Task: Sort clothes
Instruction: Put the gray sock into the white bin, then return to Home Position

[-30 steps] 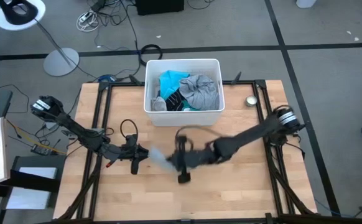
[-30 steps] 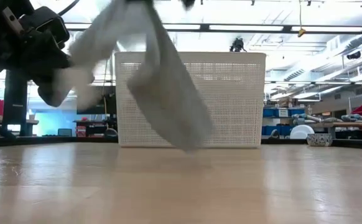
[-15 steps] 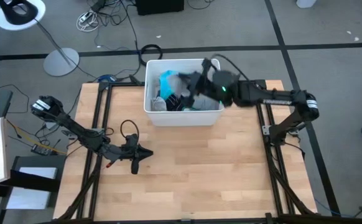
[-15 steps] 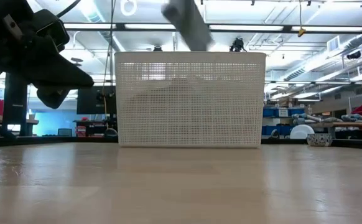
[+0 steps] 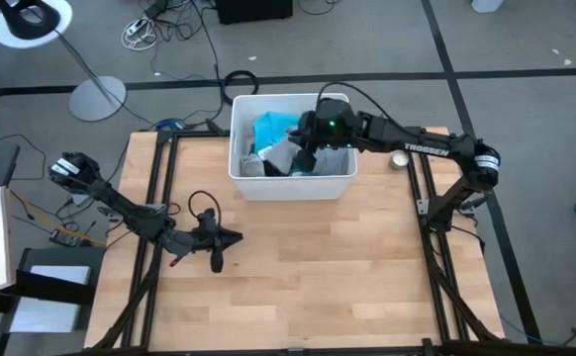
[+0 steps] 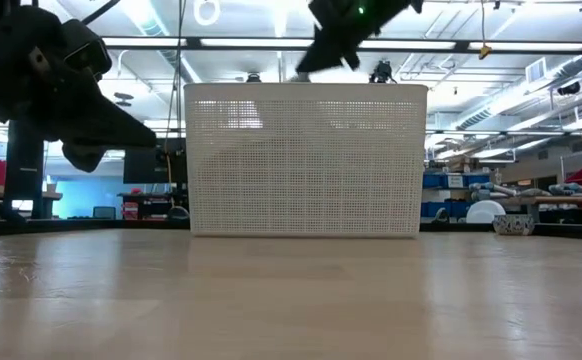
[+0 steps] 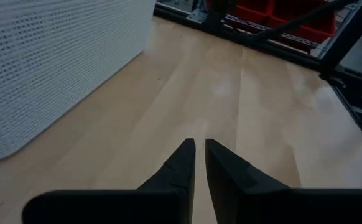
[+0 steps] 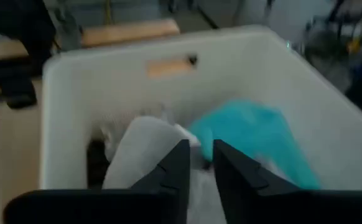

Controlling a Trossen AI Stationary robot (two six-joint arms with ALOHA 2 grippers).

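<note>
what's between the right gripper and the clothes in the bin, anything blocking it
Nothing visible. The right gripper hangs directly over the open top of the white bin, with a grey garment and the turquoise garment lying uncovered right below its fingers. The left gripper waits over the table, well clear.

Overhead looks down — low level (sharing bin (image 5: 293,185)).

One white rectangular plastic bin (image 5: 293,185) stands on one pale wooden worktop (image 5: 367,267). In the bin lie one bright turquoise fabric garment (image 5: 271,129), several grey fabric pieces (image 5: 280,155) and one small black fabric piece (image 5: 272,168). Two dark robot arms show, each ending in one two-finger pincer: the left pincer (image 5: 231,237) and the right pincer (image 5: 306,160).
</note>
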